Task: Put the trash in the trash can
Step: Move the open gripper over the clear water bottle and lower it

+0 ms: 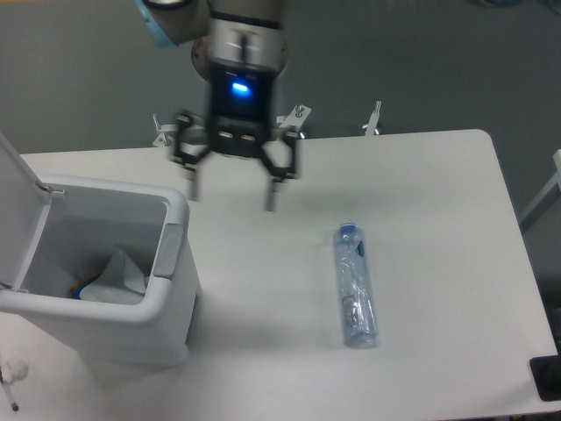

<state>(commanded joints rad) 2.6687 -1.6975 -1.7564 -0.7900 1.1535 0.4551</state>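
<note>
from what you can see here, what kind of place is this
Probably a robotics lab test bench: an arm with an open gripper over a plain white table, a white trash can, a crushed bottle and a grey floor.

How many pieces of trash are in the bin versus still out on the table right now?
In the trash can: 1, the wrapper
On the table: 1, the bottle
Total: 2
A coloured item under the wrapper is not counted.

Claw (pixel 232 195) motion-blurred, arm cropped at top edge, wrapper (pixel 118 279) half-hidden in trash can (pixel 171 250) (lid cropped left)
</note>
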